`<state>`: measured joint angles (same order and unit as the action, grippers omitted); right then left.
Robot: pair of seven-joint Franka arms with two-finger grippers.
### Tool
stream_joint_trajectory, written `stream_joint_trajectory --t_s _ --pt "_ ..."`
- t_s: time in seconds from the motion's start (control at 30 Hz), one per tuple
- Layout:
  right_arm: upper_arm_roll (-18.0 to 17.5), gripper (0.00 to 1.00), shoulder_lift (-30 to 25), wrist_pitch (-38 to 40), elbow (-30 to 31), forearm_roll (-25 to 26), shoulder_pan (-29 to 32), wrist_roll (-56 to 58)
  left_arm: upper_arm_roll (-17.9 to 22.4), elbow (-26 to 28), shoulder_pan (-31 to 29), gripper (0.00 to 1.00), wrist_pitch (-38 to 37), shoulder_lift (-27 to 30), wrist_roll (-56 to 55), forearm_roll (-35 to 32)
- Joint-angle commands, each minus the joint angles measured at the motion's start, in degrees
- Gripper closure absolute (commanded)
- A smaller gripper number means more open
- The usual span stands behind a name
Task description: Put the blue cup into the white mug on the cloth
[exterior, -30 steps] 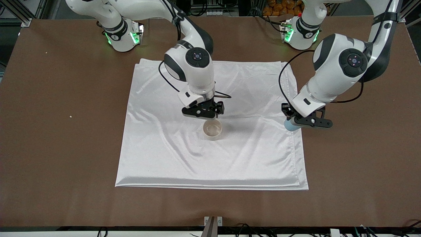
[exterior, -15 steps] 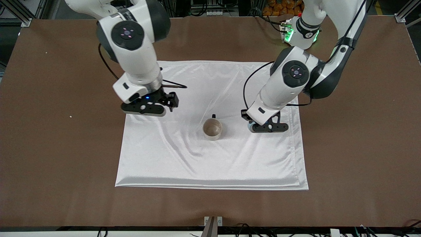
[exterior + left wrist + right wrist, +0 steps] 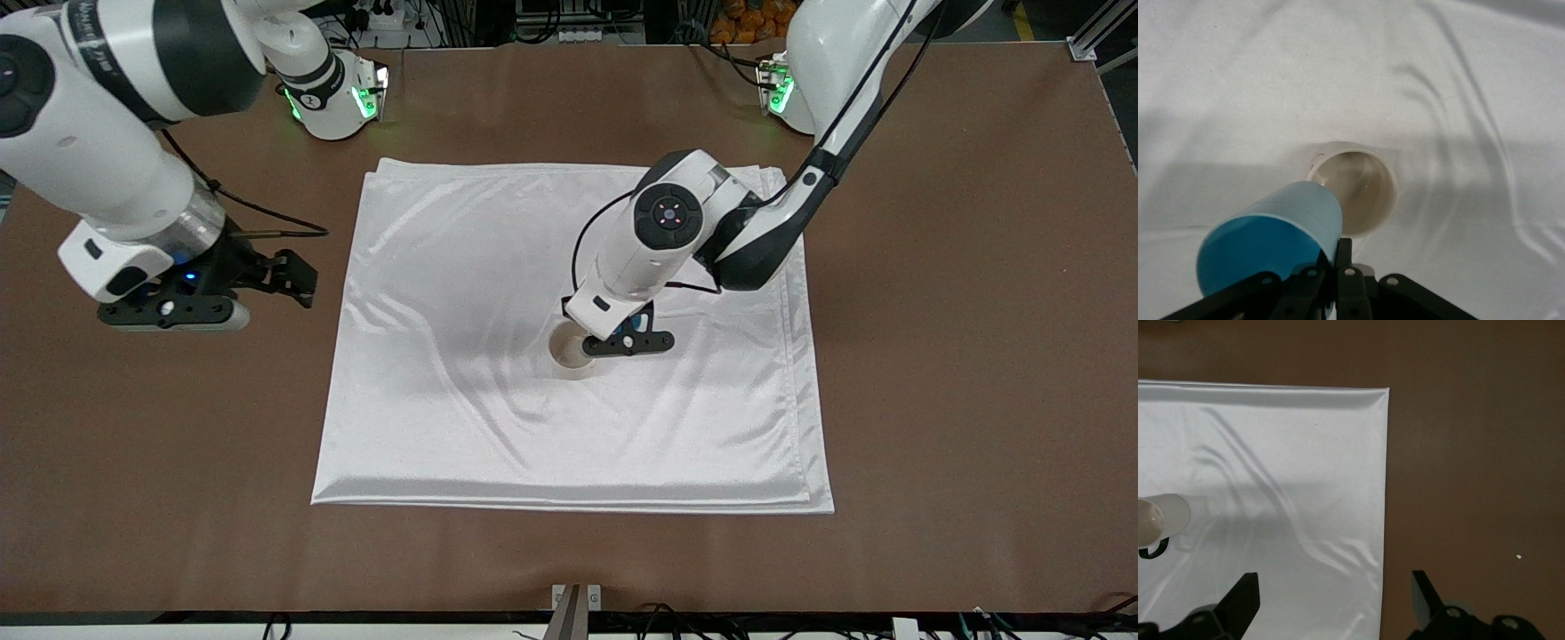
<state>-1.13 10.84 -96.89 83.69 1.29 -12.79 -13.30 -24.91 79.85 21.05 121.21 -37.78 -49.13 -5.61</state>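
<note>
The blue cup (image 3: pixel 1271 233), clenched in the left tool (image 3: pixel 628 341), hangs just over the white mug's (image 3: pixel 569 350) mouth on the cloth (image 3: pixel 462 267), apparently lining up the drop, while the right tool (image 3: pixel 173 313) moves away spread wide over bare surface (image 3: pixel 960 356).

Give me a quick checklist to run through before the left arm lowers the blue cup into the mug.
1. Blue cup held in left gripper: ok.
2. White mug upright, mouth open, nothing inside: ok.
3. Cup centred over the mug: not ok, it hangs beside the rim.
4. Cup upright: cannot tell.
5. Right gripper out of the way, open over the bare table: ok.
6. Mug resting on the cloth: ok.
</note>
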Motion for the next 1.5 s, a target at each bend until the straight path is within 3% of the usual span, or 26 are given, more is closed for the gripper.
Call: stream_joint_trajectory --t_s 0.0,0.77,1.1,1.27,1.37,1.47 --pt "-0.8 0.0 -2.1 0.8 1.7 -1.0 4.3 2.8 2.3 -4.9 3.8 1.0 -0.6 -3.2 -3.3 -1.8" --pt "-0.6 0.0 -1.3 3.2 -1.6 -0.9 8.7 8.4 4.8 -6.3 7.2 1.0 2.9 -7.1 -3.5 -1.7" --pt "3.6 0.0 -2.2 4.6 -0.7 -3.7 9.6 16.2 5.0 -6.9 7.5 1.0 4.0 -8.3 -3.7 -1.7" --pt "3.5 0.0 -3.4 5.1 -1.0 -3.8 9.9 16.2 5.0 -6.8 7.4 0.79 4.0 -8.1 -3.6 -1.7" --pt "3.4 0.0 -3.6 5.0 -1.2 -4.5 10.5 16.3 5.0 -6.8 7.4 0.49 4.0 -7.9 -3.8 -1.7" --pt "3.4 0.0 -4.2 4.8 -1.2 -4.5 10.5 16.3 5.1 -6.6 7.4 0.41 3.9 -7.6 -3.9 -1.8"
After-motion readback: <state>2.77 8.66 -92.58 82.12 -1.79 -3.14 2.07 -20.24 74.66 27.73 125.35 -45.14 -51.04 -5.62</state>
